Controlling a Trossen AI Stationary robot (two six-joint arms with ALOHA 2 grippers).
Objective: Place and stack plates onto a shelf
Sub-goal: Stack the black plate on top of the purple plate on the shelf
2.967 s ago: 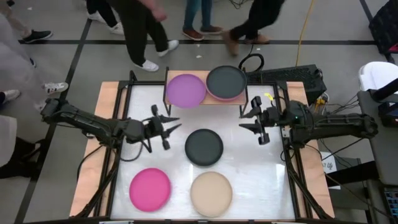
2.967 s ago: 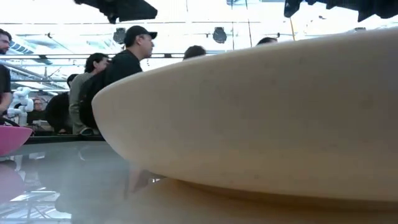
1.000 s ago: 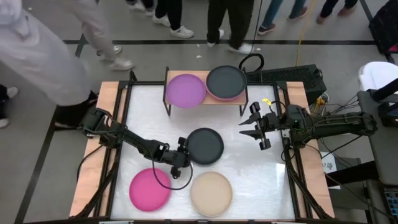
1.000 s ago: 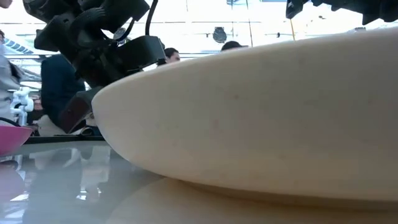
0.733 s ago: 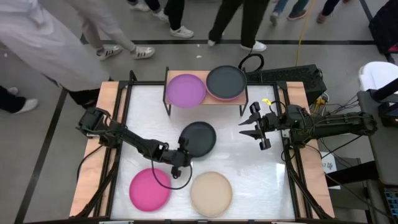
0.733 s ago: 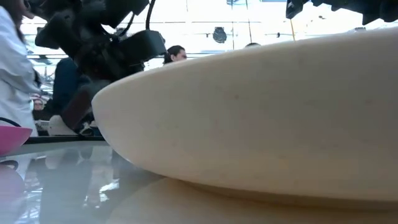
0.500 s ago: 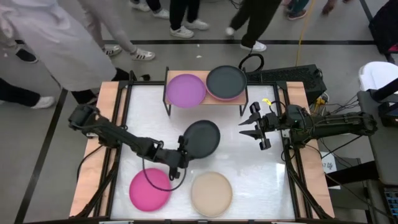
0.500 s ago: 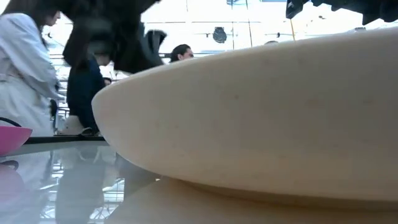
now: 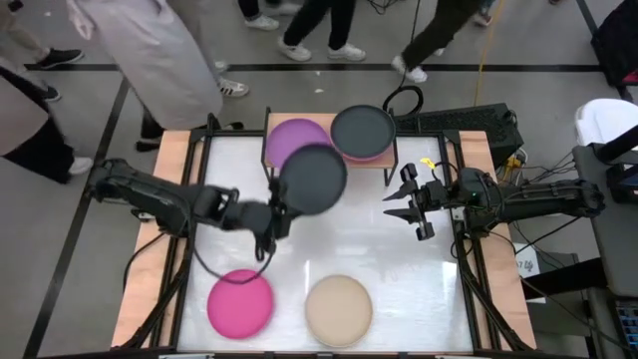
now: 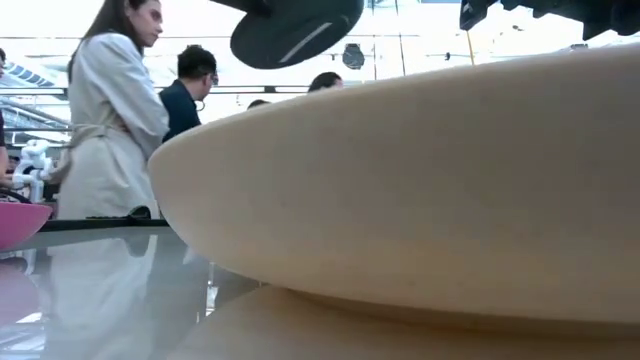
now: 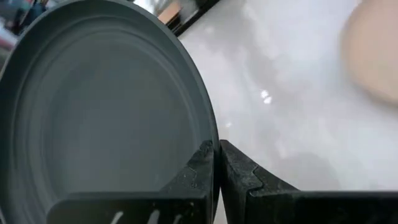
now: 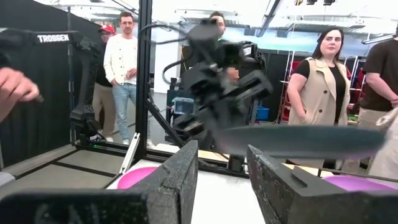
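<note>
Plates are spread between shelf and surface: we see a dark grey plate [image 9: 314, 179] held up in the air by our left pincer [image 9: 276, 214], whose fingers are clamped on its rim, and it hangs over the near edge of the purple plate [image 9: 295, 136] on the shelf [image 9: 391, 158]. In the left wrist view the two dark fingers [image 11: 196, 174] pinch the grey rim [image 11: 208, 118] between them. On the shelf's right half a second dark grey plate [image 9: 363, 130] sits on top of a pink plate. Down on the white surface [image 9: 399, 279], a magenta plate [image 9: 239, 303] and a cream plate [image 9: 338, 310] lie side by side, apart, near the front edge. Our right pincer [image 9: 407, 202] hovers with its fingers spread, empty, right of the shelf, above the surface. People stand beyond the far edge.
</note>
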